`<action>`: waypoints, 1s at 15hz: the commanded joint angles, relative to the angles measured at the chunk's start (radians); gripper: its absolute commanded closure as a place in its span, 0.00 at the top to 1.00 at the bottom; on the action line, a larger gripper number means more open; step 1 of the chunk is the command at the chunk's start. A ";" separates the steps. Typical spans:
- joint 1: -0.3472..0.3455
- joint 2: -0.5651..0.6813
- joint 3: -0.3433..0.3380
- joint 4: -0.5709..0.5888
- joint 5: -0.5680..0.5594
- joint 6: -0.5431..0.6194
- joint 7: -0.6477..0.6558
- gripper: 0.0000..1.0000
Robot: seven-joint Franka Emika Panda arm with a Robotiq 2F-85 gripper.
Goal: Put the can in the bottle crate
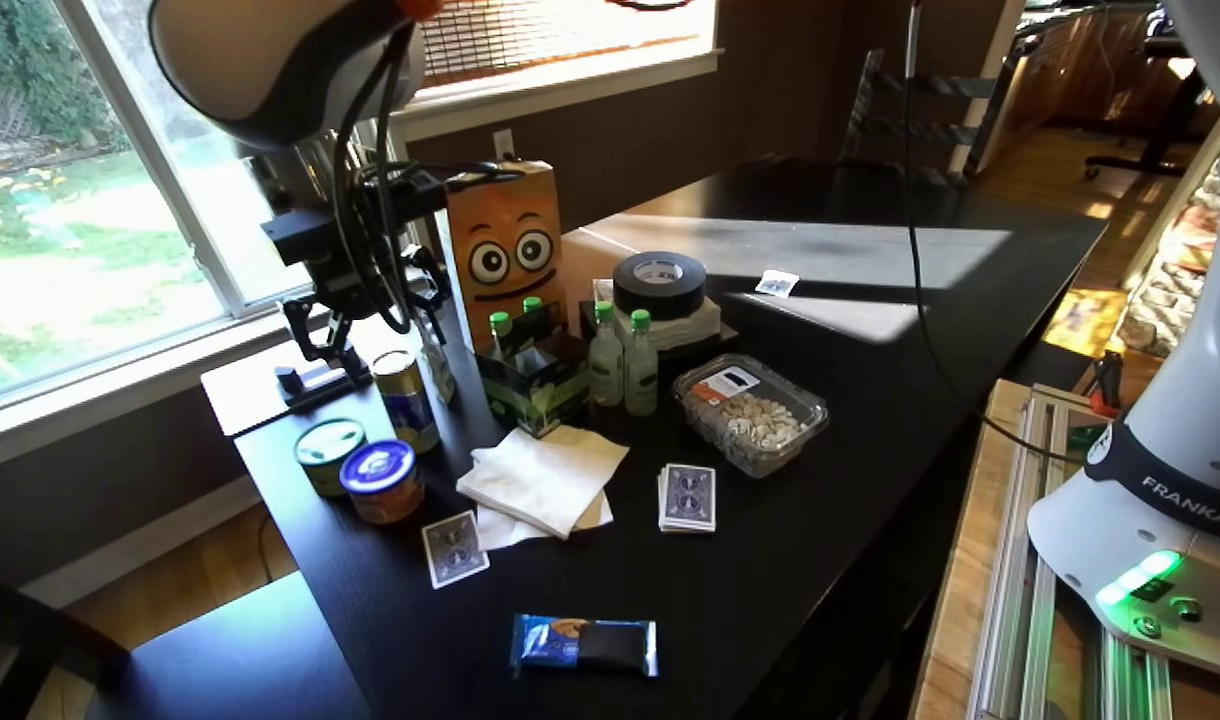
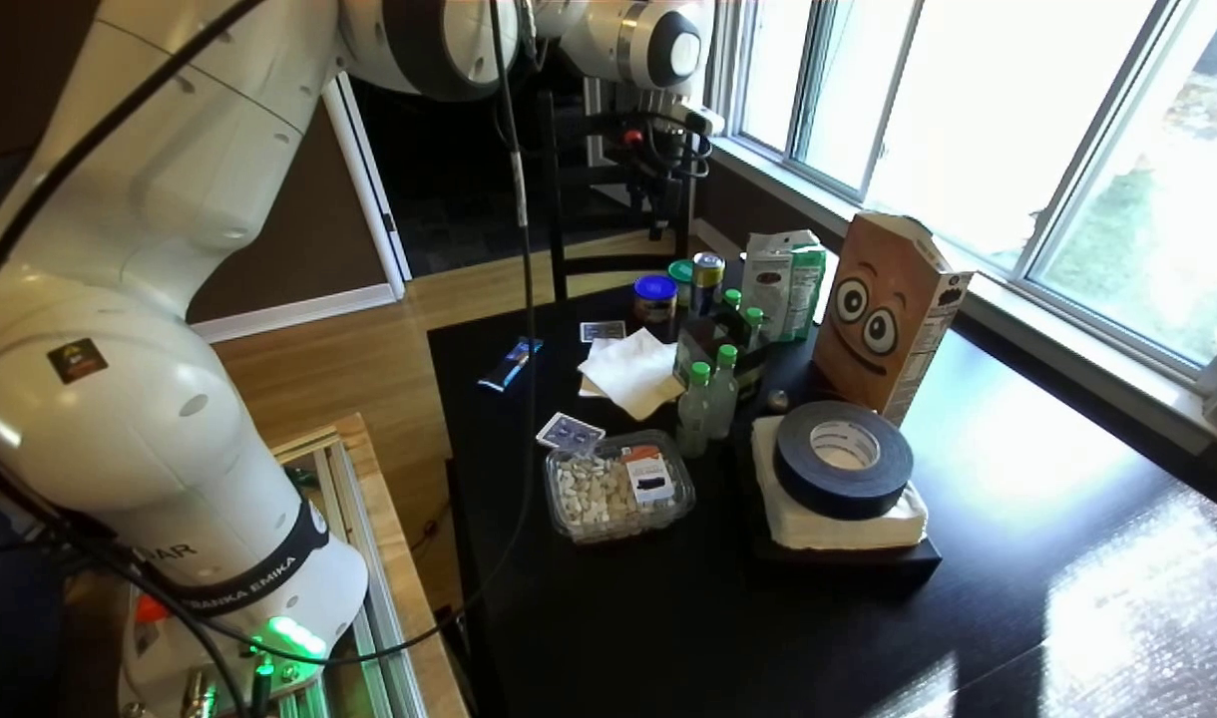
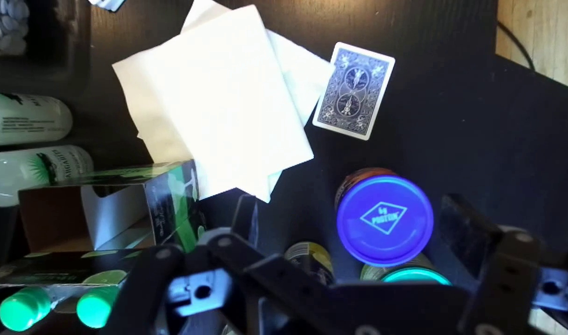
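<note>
Status: early, by judgement; the placing is not yet done. In the wrist view you are holding the fingers well apart, and they are gripping nothing. In an exterior view the dark blue-and-gold drink can is standing upright on the bench, apart from the fingers, near the green-printed cardboard bottle carrier but outside it.

Carrier: it is holding two green-capped bottles in the row farther from the paper napkins. The row facing the napkins is showing neither bottle nor can, so you are probably having two cells to choose from; their floors are only partly showing. Two more bottles are standing just beside the carrier, not in it.

Done: nothing of the transfer is showing. Left: you are likely needing to centre on the can, descend, close on it, lift it over the carrier's wall, carry it across, lower it into a free cell and let go.

Note: in the wrist view the blue-lidded tub is showing across much of the gap between the fingers, and the can is showing only in part. The green-lidded tub is standing just beside the blue-lidded one. Before descending you are probably wanting a shift, so that the can alone is lying between the fingers; otherwise you are risking a knock on the tubs.
</note>
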 commanded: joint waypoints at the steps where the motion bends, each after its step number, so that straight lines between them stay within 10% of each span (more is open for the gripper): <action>1: 0.009 0.007 -0.017 0.015 0.013 -0.008 0.000 1.00; 15: -0.040 0.266 -0.047 0.295 0.173 0.128 0.352 1.00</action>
